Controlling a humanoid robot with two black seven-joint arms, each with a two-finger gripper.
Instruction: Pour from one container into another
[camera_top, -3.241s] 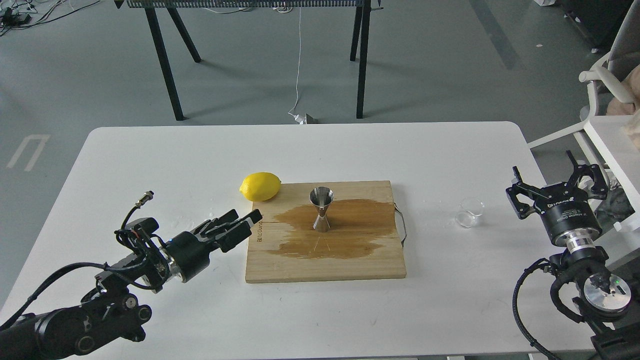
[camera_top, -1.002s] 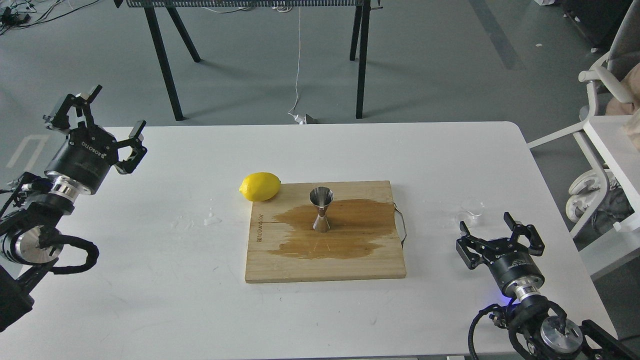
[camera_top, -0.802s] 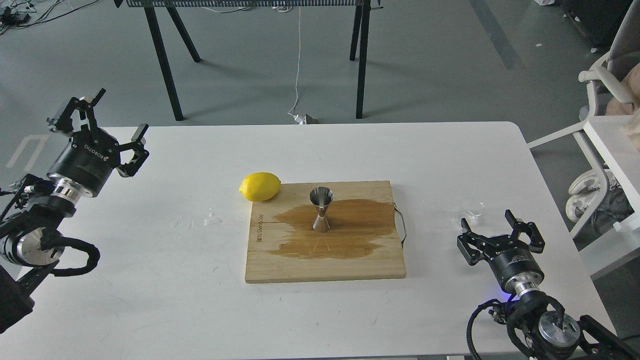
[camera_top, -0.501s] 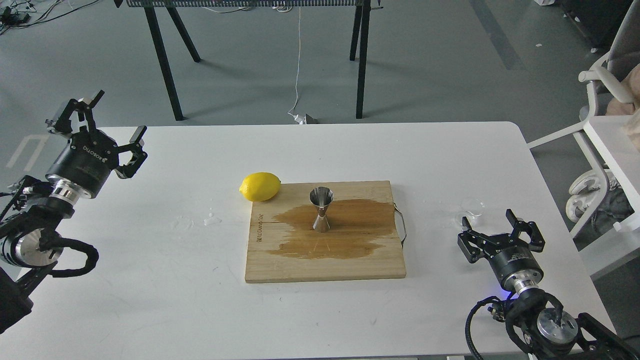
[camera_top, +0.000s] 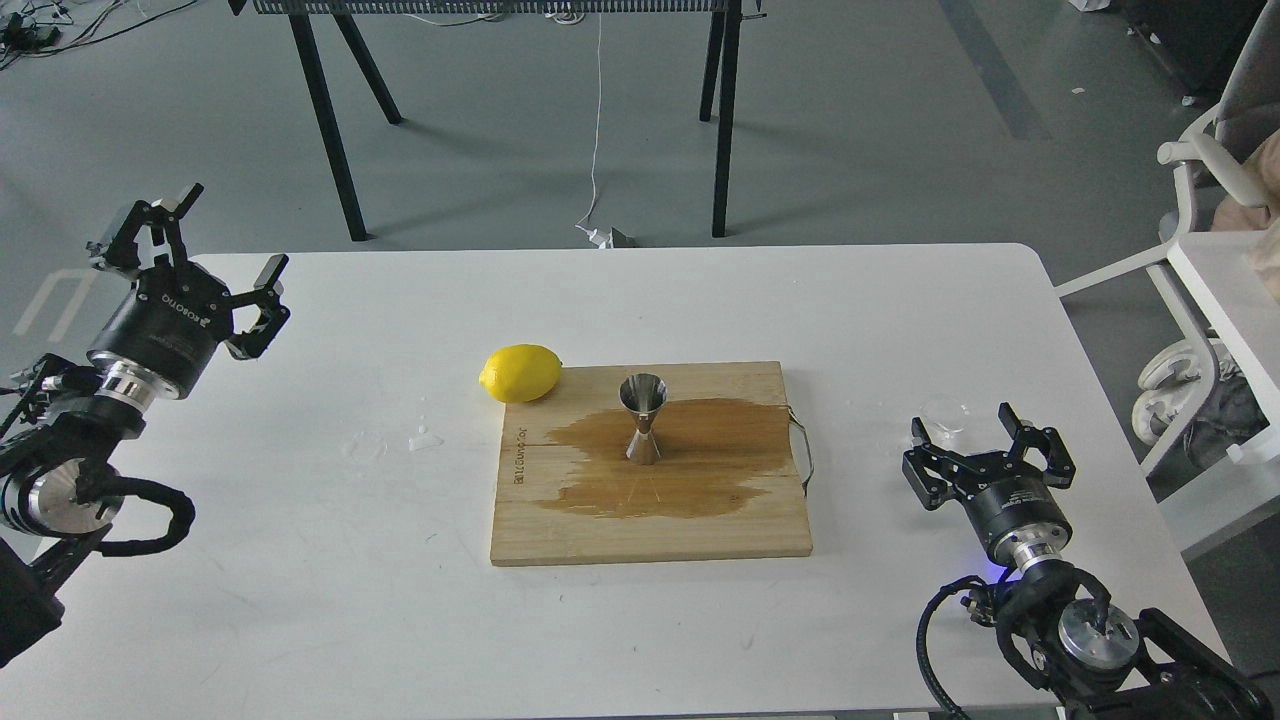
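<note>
**Glass cup waits just beyond the right gripper**

The small clear glass cup (camera_top: 944, 413) stands upright on the white table (camera_top: 300, 560), well to the right of the wooden board (camera_top: 700, 530) and just past the right gripper (camera_top: 988, 439), whose fingers are spread wide with nothing between them. The cup looks light, rigid, smooth and breakable, so I judge a gentle squeeze across its side wall, below the rim, is the safest hold; too hard a pinch could crack it or squirt it out. Its outline is faint against the table, its lower part sits behind the gripper, and whether it holds liquid cannot be told.

The steel jigger (camera_top: 642, 417) stands upright on the board amid a dark wet stain, with a lemon (camera_top: 520, 372) at the board's far left corner. The left gripper (camera_top: 198, 245) hangs released, far to the left.
</note>
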